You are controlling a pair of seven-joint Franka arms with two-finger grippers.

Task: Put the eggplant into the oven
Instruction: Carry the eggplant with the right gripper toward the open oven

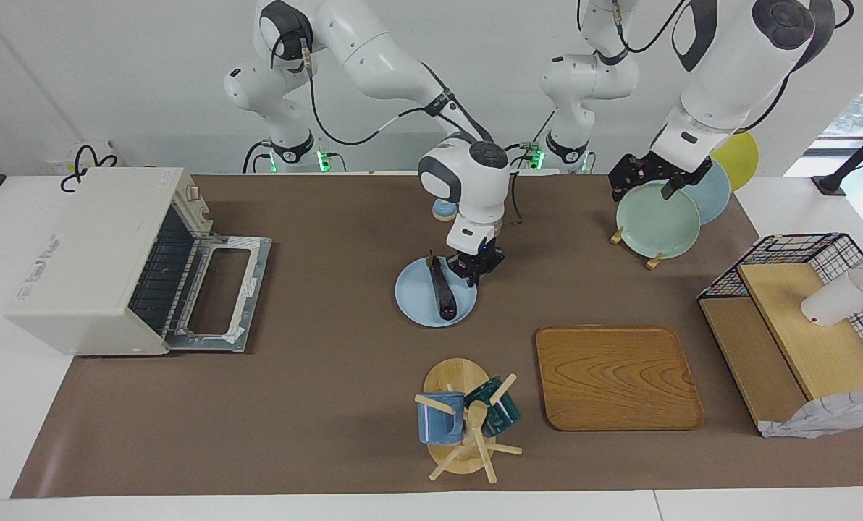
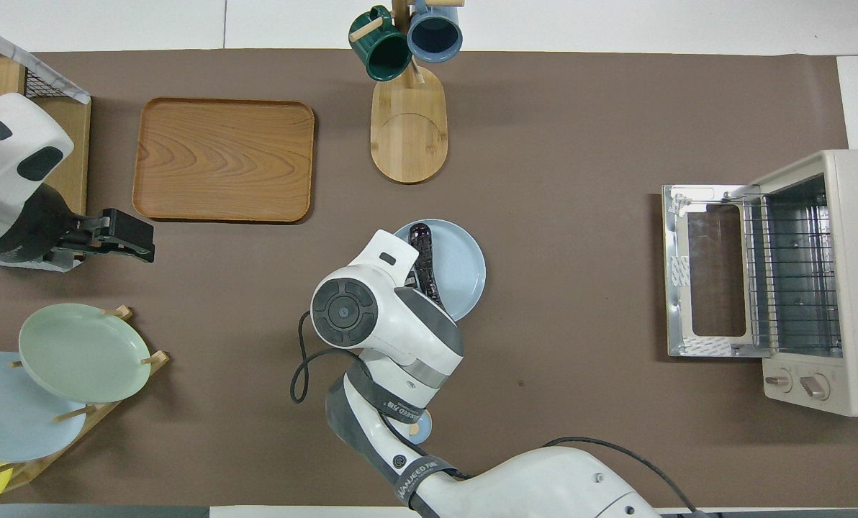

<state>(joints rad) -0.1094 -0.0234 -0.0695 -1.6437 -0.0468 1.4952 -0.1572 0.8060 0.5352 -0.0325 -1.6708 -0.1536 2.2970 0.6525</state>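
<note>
We see the right arm stretched forward from its base, forearm sloping down, wrist bent so the right gripper [image 1: 473,270] points straight down, low; whether its fingers are parted we cannot tell. The left arm waits, folded at the elbow, its wrist turned so the left gripper [image 1: 641,181] hangs raised and points nearly straight down.

One camera high across the table facing me, another steeply above my gripper [image 1: 473,269], both sharing the plate [image 2: 465,266] beneath it.
</note>
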